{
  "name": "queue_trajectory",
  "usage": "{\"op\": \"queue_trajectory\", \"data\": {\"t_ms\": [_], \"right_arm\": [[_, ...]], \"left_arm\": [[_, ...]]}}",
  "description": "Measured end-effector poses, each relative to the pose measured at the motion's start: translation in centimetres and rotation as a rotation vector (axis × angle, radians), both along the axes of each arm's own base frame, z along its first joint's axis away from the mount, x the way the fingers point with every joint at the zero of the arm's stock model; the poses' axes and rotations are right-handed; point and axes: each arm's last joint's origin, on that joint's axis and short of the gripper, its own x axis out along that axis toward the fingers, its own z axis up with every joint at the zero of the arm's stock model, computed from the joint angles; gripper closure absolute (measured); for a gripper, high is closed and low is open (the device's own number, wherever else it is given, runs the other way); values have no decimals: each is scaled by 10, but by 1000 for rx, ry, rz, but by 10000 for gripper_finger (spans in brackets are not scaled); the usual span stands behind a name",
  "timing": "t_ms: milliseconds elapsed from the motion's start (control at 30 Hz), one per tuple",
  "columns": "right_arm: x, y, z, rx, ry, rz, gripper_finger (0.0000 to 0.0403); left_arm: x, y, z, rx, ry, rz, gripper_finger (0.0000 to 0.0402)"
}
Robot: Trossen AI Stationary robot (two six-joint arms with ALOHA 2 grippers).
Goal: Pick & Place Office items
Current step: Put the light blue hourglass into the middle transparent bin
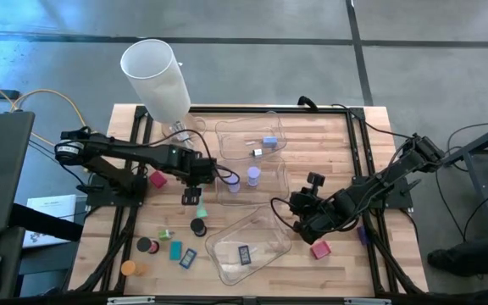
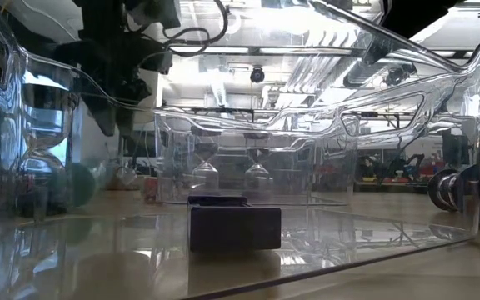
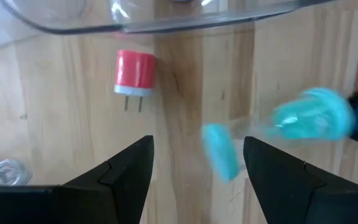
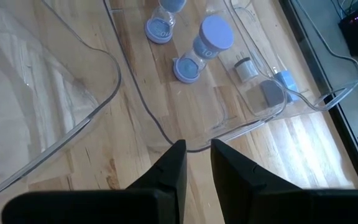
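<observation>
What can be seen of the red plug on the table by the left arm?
The red plug is a small, rounded red block with a white face and two thin metal prongs, plastic by its look. It lies flat on the bare wooden table, prongs pointing toward the left hand, whose fingers are open. It sits just outside the clear tray's rim. Nothing touches it.

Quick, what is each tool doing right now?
Left tool: open, empty, over the teal timer.
Right tool: nearly shut, empty.
</observation>
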Motion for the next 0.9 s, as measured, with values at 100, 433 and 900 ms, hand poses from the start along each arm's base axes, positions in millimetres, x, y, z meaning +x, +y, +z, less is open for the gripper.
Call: {"op": "queue_trajectory", "data": {"t_ms": [100,433,900], "right_arm": [[0,0,0,5,3,2,341],[0,0,0,1,6,7,341],[0,0,0,-14,16,24,341]], "left_arm": [[0,0,0,2,-2,0,163],[0,0,0,-34,-8,129,163],[-5,7,0,-81,-15,588,133]]}}
